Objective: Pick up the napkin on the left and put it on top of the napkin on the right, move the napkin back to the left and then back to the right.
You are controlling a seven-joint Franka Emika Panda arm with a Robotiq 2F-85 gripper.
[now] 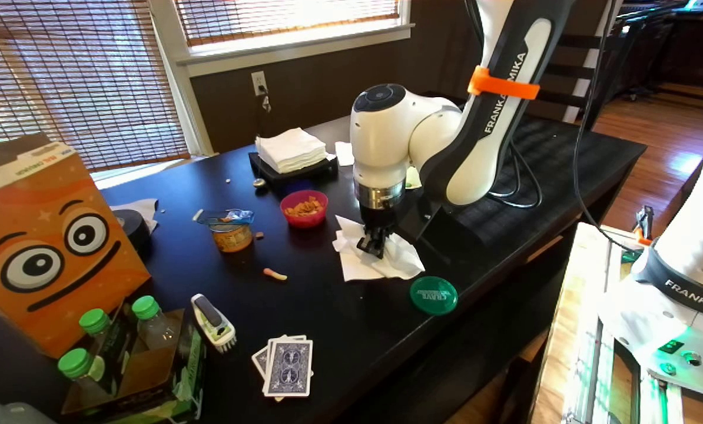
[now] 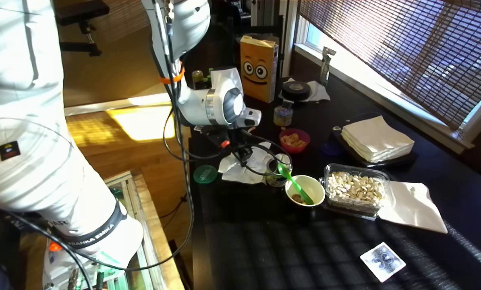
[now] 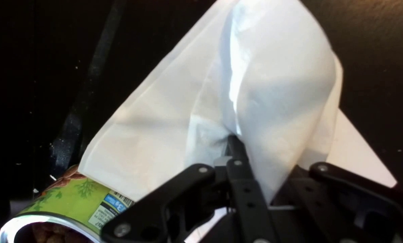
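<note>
A crumpled white napkin (image 1: pixel 401 259) lies on the black table under my gripper (image 1: pixel 371 248); it also shows in an exterior view (image 2: pixel 240 174). In the wrist view, the folded napkin (image 3: pixel 279 77) bulges up between and in front of the fingers of my gripper (image 3: pixel 242 143). The fingers are drawn together on it; the far fingertip is hidden behind the fold. A flat white layer (image 3: pixel 360 155) sticks out underneath, probably a second napkin. Both gripper tips are down close to the table in both exterior views.
A green-labelled can (image 3: pixel 73 199) stands beside the napkin, near a cup with a green spoon (image 2: pixel 312 189). A green lid (image 1: pixel 434 295), a pink bowl (image 1: pixel 304 219), a seed container (image 2: pixel 355 189) and a napkin stack (image 1: pixel 289 150) are nearby.
</note>
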